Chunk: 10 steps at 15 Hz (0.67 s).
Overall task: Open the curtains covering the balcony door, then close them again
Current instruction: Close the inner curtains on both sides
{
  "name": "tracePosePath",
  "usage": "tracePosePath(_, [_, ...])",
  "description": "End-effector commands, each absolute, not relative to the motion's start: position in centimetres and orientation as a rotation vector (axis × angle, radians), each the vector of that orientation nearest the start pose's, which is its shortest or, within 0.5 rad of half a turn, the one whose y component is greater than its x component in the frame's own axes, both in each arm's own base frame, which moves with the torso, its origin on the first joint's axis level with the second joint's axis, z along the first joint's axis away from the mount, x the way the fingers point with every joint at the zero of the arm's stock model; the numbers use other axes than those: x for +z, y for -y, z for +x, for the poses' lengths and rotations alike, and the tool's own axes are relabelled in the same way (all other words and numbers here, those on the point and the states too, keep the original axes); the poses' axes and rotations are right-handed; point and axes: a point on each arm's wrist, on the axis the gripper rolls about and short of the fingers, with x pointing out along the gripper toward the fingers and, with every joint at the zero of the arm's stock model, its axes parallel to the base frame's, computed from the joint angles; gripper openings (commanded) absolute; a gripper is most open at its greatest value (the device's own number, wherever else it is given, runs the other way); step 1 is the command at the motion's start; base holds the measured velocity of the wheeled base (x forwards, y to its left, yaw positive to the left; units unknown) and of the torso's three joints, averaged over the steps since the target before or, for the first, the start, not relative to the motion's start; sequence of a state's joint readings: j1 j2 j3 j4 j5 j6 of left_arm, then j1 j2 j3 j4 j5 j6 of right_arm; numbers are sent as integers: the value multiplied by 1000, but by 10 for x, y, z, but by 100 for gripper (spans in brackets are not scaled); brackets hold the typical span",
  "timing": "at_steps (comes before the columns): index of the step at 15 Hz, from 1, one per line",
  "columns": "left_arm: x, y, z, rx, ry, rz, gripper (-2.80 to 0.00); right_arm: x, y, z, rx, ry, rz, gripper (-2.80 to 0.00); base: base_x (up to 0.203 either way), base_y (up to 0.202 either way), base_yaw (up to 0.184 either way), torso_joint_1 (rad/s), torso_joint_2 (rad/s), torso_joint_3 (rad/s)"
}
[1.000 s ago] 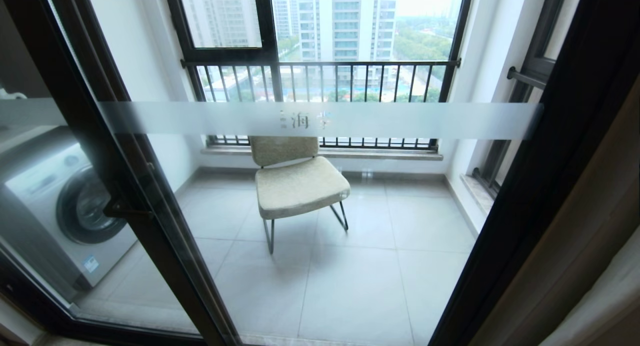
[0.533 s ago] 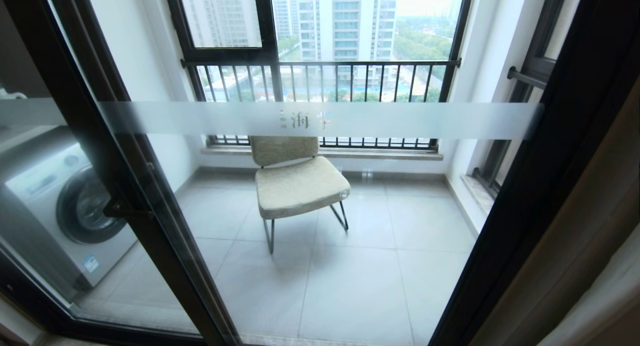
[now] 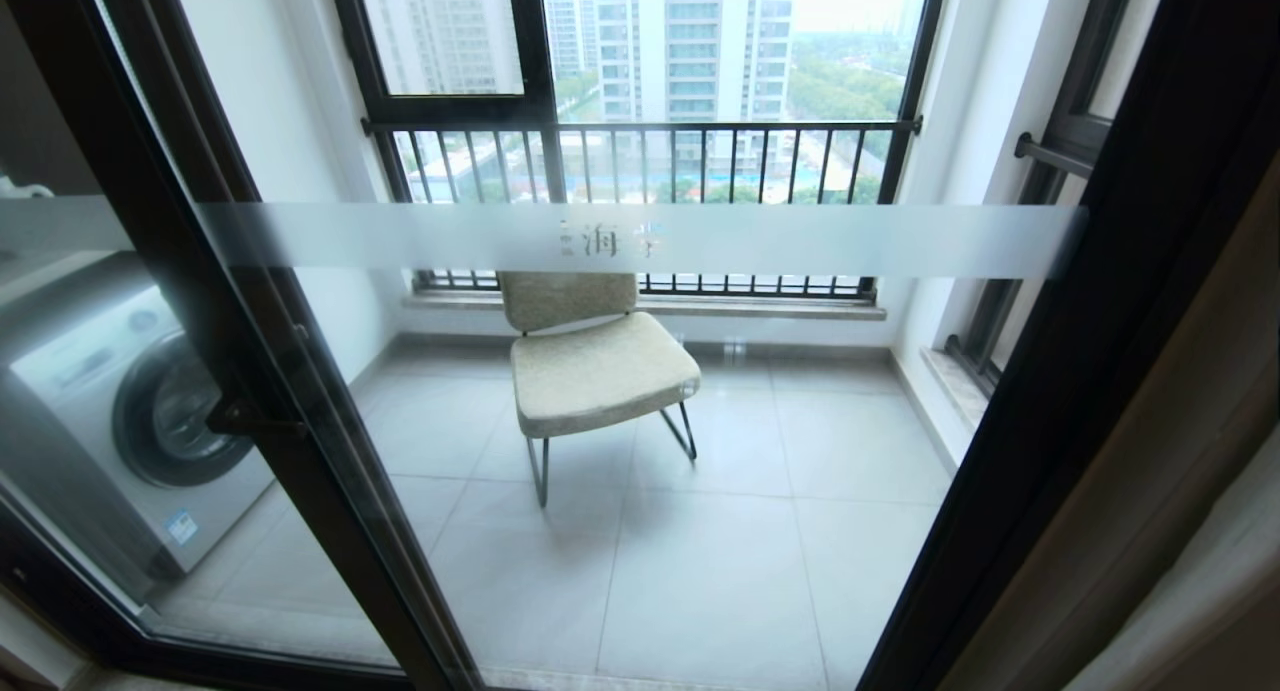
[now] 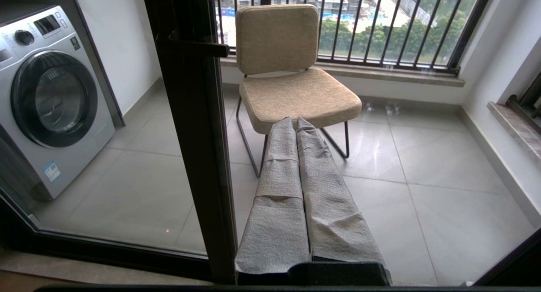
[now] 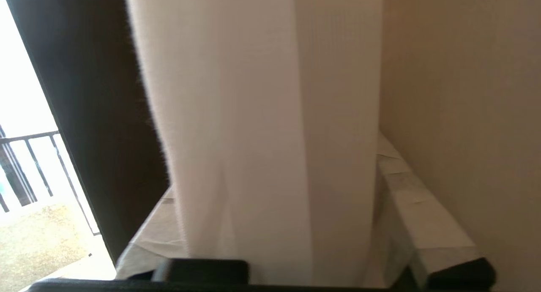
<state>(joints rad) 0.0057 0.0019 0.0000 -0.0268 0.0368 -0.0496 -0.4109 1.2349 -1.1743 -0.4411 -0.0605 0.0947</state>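
The balcony door (image 3: 640, 239) stands uncovered, its black-framed glass carrying a frosted band and a black handle (image 3: 245, 416). The curtains (image 3: 1180, 471) hang bunched at the far right edge of the head view, beige in front of the frame and sheer white (image 3: 1225, 591) lower down. Neither arm shows in the head view. My right gripper (image 5: 274, 165) is open, its cloth-wrapped fingers (image 5: 422, 216) on either side of a fold of the sheer white curtain (image 5: 253, 114); the beige layer (image 5: 465, 93) hangs just beside it. My left gripper (image 4: 294, 122) is shut on nothing and points at the glass low down.
Behind the glass stand a beige chair (image 3: 595, 366) and a washing machine (image 3: 140, 421) at the left. A railed outer window (image 3: 640, 161) closes the balcony's far side. The door's black frame post (image 5: 93, 114) is right next to the sheer fold.
The sheer white fold at the lower right edge of the head view has shifted slightly. The door, the chair and the left arm have not moved.
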Motion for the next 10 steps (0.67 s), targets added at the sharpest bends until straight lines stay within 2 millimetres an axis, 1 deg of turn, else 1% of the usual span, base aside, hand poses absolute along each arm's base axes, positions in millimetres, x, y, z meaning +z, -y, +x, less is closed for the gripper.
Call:
tracePosePath(1, [78, -1, -23, 42, 27, -51, -280, 386, 71, 159, -444, 402, 25, -280, 0, 0, 0, 0, 0, 0])
tracePosePath(7, [78, -1, -23, 42, 27, -51, -280, 390, 64, 151, -354, 420, 29, -280, 0, 0, 0, 0, 0, 0])
tracePosePath(10, [78, -1, -23, 44, 27, -51, -280, 390, 55, 146, -300, 424, 33, -280, 0, 0, 0, 0, 0, 0])
